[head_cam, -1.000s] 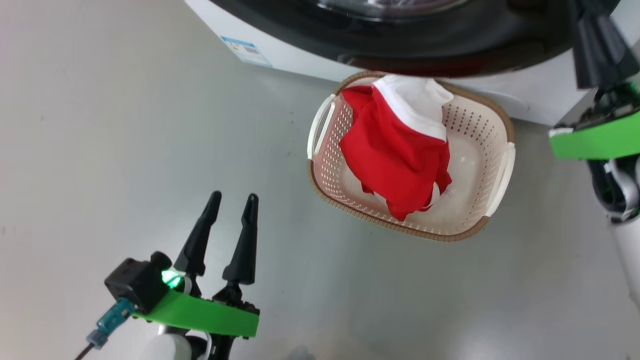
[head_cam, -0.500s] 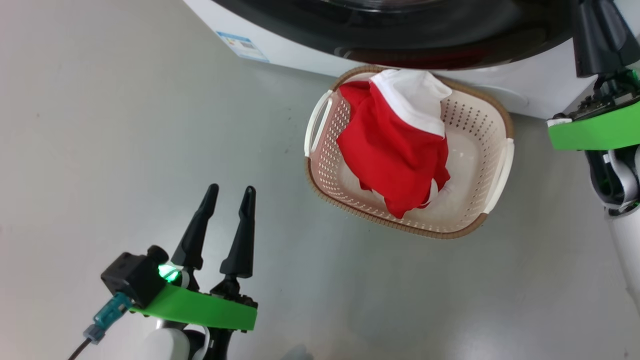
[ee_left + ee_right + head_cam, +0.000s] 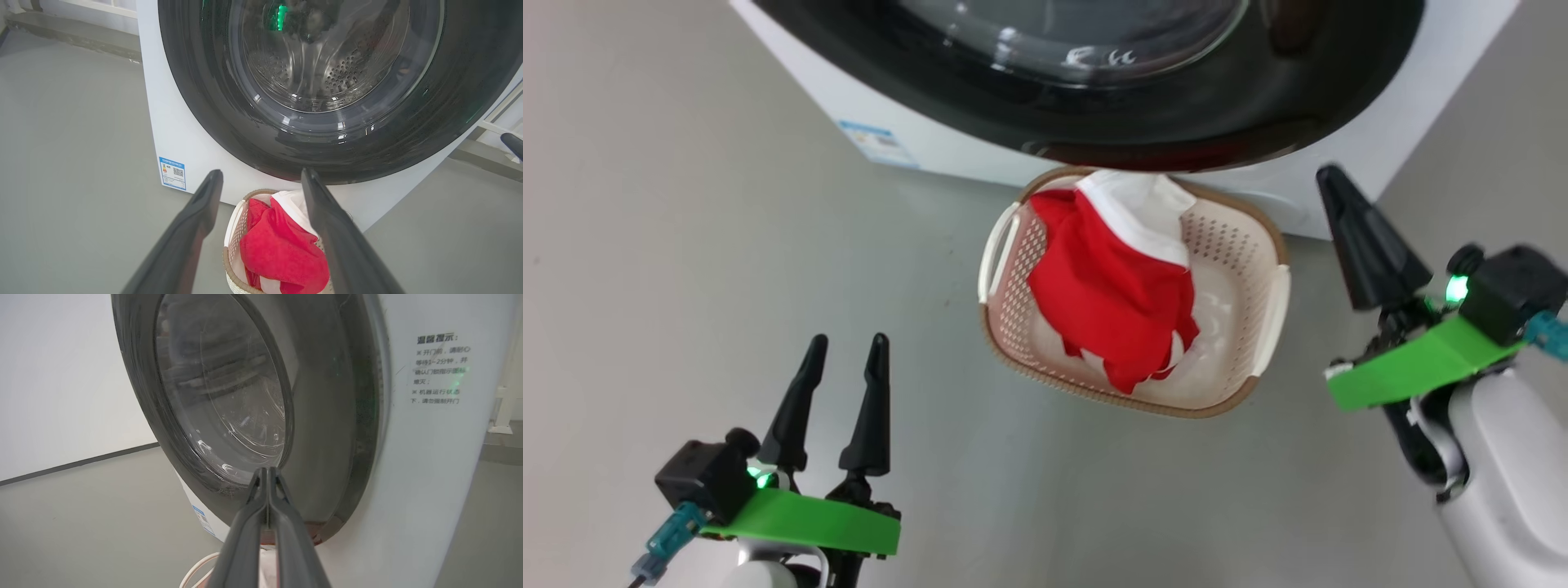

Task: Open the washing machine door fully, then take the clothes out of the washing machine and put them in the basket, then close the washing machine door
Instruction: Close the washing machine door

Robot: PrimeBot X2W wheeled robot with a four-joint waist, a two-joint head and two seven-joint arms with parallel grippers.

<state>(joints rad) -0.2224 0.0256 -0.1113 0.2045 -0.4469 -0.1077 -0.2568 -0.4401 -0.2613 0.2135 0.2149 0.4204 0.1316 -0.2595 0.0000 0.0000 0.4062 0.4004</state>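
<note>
Head view, looking down at a grey floor [image 3: 686, 245]. At the lower left, the left gripper [image 3: 849, 338] points up the picture, its two dark fingers spread apart with nothing between them, well apart from everything else. Along the top stands the washing machine [image 3: 931, 159], white, with a small blue and white label [image 3: 878, 144] near its lower left corner. The washing machine door [image 3: 1176, 106], a glossy black ring round a clear glass bowl, lies flat against the machine's front. Just below the door's lower edge, on the floor close to the machine's foot, sits the basket [image 3: 1006, 327], cream with a brown rim. The clothes [image 3: 1111, 302] lie inside it, a red heap toward its left side with a white part reaching the rim nearest the machine. At the right, the right gripper [image 3: 1327, 175] appears as one dark wedge beside the basket's right handle, apart from it. Left wrist view: the open left gripper [image 3: 261, 173] frames the basket [image 3: 229, 241] and clothes [image 3: 278, 249], with the door [image 3: 204, 102] above and a steel drum [image 3: 339, 77] visible through the glass. Right wrist view: the right gripper [image 3: 267, 470] has its fingers pressed together, holding nothing, pointing at the door's [image 3: 163, 428] lower rim; a printed notice [image 3: 439, 369] is on the white front to the right.
</note>
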